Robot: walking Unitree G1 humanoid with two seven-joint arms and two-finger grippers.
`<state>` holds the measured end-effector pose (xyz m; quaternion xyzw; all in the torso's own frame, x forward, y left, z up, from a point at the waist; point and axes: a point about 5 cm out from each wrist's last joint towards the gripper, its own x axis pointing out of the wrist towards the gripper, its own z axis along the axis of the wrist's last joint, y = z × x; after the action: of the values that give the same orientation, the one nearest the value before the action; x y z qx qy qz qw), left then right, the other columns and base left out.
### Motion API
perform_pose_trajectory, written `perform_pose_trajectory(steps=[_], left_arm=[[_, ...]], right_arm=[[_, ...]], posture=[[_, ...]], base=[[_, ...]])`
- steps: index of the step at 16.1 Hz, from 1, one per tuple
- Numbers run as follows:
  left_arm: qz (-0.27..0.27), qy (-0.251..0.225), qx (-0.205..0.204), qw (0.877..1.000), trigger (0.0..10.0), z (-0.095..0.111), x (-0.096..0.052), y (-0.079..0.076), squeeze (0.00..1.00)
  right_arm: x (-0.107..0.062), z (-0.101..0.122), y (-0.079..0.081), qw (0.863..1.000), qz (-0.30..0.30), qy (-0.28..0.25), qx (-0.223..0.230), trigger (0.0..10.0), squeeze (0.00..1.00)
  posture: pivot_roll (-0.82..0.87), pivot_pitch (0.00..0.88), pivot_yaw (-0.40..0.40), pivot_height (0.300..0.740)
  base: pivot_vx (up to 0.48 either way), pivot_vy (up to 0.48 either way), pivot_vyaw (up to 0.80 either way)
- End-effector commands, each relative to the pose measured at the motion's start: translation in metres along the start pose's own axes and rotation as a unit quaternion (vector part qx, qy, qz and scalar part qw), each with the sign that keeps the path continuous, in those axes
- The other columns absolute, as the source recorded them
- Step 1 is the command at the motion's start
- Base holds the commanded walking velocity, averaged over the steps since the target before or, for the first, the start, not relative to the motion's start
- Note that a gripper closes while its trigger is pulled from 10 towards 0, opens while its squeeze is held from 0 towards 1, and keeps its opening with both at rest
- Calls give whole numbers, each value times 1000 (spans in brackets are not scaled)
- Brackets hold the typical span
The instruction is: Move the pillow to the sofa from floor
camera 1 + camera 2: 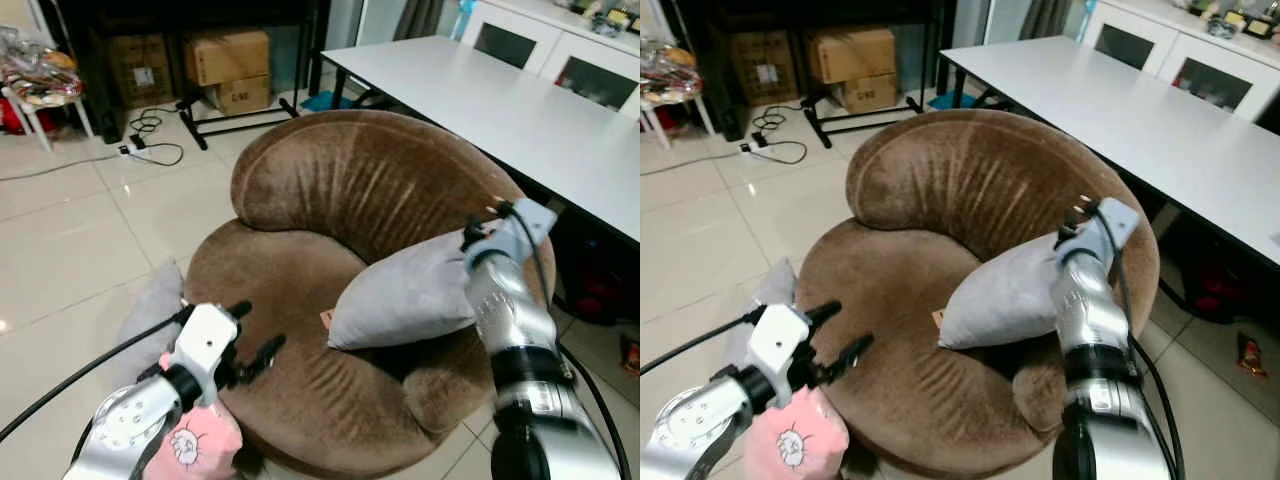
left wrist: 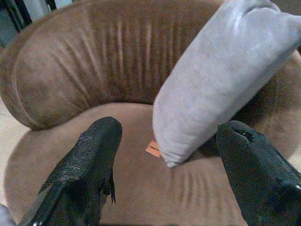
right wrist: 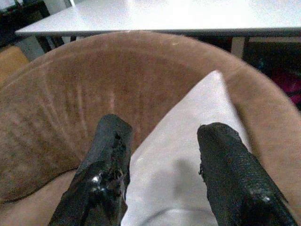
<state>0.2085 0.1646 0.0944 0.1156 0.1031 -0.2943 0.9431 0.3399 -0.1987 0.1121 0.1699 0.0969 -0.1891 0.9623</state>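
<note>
You are looking at no text that can be read. The cardboard boxes (image 1: 228, 68) are showing labels too small to make out, and the sofa's orange tag (image 2: 154, 149) is showing only a blur.

Glossy cream tiled floor (image 1: 70, 240). Long white table (image 1: 520, 110) on the right, white cabinet (image 1: 560, 50) with dark glass doors behind it. Cardboard boxes (image 1: 228, 68) under a dark shelf at the back, black cables and power strip (image 1: 138, 150) on the tiles.
</note>
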Motion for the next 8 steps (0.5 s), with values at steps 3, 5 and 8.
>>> perform_pose_trajectory(steps=[3, 5, 8], left_arm=[[97, -38, 10, 995, 10000, 7, 9, 9, 0], [120, -34, 16, 992, 10000, 7, 6, 9, 0], [139, -34, 14, 990, 10000, 4, 5, 8, 0]], right_arm=[[-41, -6, 1, 987, 142, -25, -73, 10000, 0], [-64, -15, -2, 980, 178, -10, -87, 10000, 0], [-75, -21, -5, 973, 178, -7, -144, 10000, 0]], posture=[[66, 0, -96, 740], [67, 0, -103, 740], [60, 0, -107, 740]], base=[[0, 0, 0], [0, 0, 0], [-86, 0, 0]])
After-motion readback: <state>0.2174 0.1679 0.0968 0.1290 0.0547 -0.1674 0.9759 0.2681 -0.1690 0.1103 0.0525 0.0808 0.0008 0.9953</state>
